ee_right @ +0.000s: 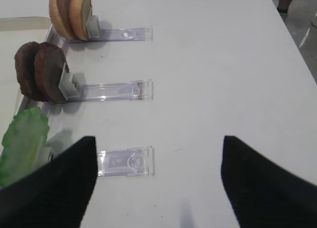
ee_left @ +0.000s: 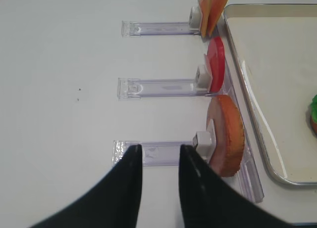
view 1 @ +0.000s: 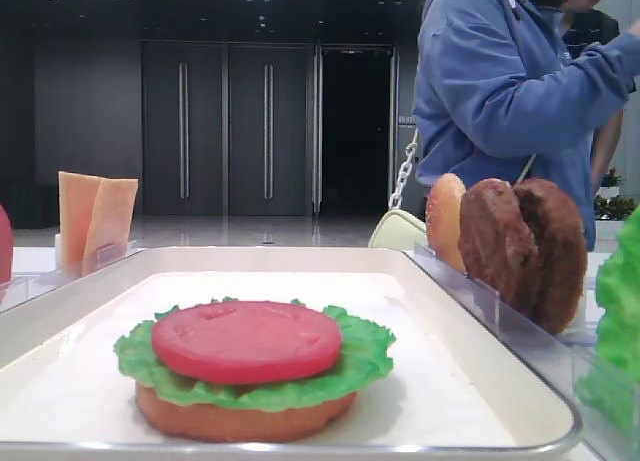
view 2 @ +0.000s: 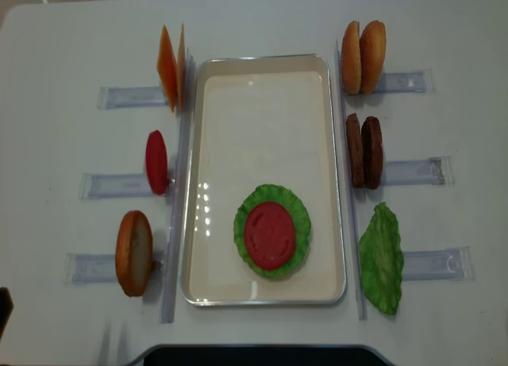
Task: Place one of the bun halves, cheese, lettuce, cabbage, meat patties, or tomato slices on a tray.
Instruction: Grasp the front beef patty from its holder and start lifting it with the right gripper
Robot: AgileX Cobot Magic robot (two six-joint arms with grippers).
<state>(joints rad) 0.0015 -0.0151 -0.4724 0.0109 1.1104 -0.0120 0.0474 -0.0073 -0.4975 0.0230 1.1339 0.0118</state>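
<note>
Your right gripper [ee_right: 158, 183] hangs with its jaws wide apart and empty over the bench's right side, beside the patties [ee_right: 42, 72] and lettuce [ee_right: 22, 141]. Your left gripper [ee_left: 159, 181] is parted a little, empty, by a bun half [ee_left: 227, 134]. Toward the tray's [view 2: 198, 144] near edge, a tomato slice [view 2: 270, 235] tops lettuce on a bun.

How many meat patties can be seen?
2 meat patties: both stand on edge, side by side, in the middle holder right of the tray. None seems hidden.
</note>
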